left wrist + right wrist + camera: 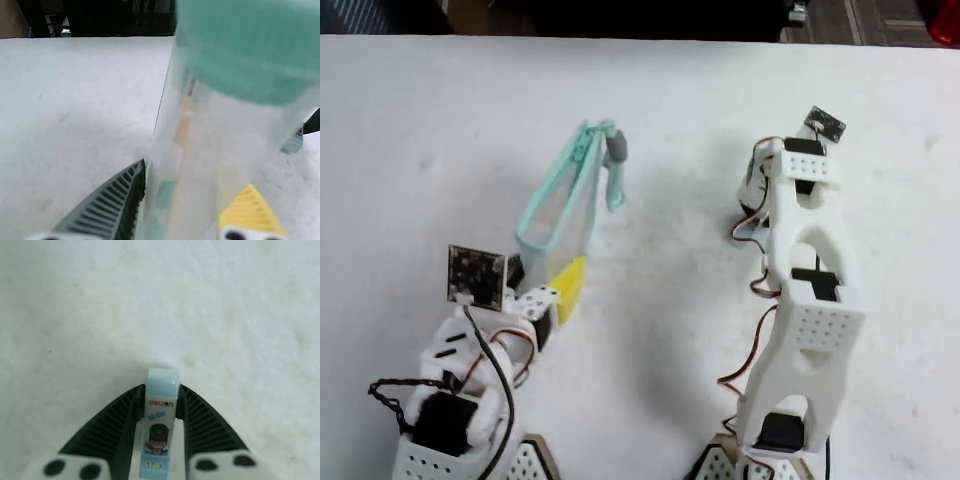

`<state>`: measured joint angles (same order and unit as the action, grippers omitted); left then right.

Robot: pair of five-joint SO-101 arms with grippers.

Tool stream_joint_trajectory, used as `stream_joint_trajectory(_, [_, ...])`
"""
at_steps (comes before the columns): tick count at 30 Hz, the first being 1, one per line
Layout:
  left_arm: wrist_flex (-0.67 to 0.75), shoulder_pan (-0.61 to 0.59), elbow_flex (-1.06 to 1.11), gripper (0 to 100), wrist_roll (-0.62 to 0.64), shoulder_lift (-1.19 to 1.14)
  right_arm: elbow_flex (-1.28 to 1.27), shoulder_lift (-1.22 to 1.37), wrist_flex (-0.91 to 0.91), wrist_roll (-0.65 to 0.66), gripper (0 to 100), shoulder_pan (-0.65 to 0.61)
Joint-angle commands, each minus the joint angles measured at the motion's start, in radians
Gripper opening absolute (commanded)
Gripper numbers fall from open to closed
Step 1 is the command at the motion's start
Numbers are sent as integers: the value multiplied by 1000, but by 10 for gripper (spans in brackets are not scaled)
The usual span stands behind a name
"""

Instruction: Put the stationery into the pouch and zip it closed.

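Observation:
A clear pouch (560,195) with teal trim lies tilted on the white table, with a grey end piece (616,148) at its far corner. My left gripper (565,285) is shut on the pouch's near end. In the left wrist view the pouch (225,100) sits between the grey finger (110,210) and the yellow finger (250,212). My right gripper (161,389) is shut on a small light-blue eraser (160,415) with a cartoon label, held just above bare table. The right arm (800,250) stands to the pouch's right and hides its own gripper from above.
The table's far edge (640,38) borders a dark area. Red and black cables (752,285) hang beside the right arm. A strip of bare white table (670,260) lies between the pouch and the right arm.

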<state>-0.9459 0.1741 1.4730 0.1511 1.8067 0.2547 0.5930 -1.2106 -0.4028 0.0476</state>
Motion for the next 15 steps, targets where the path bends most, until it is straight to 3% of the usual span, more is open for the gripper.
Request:
stream_joint_trajectory(1, [-3, -2, -38, 238, 26, 7, 18, -90, -44, 14, 17, -30])
stream_joint_trajectory(5, [-3, -2, -38, 238, 25, 7, 20, -139, -107, 15, 17, -105])
stream_joint_trajectory(15, [-2, -1, -32, 238, 25, 7, 23, -478, -165, 209, 17, -300])
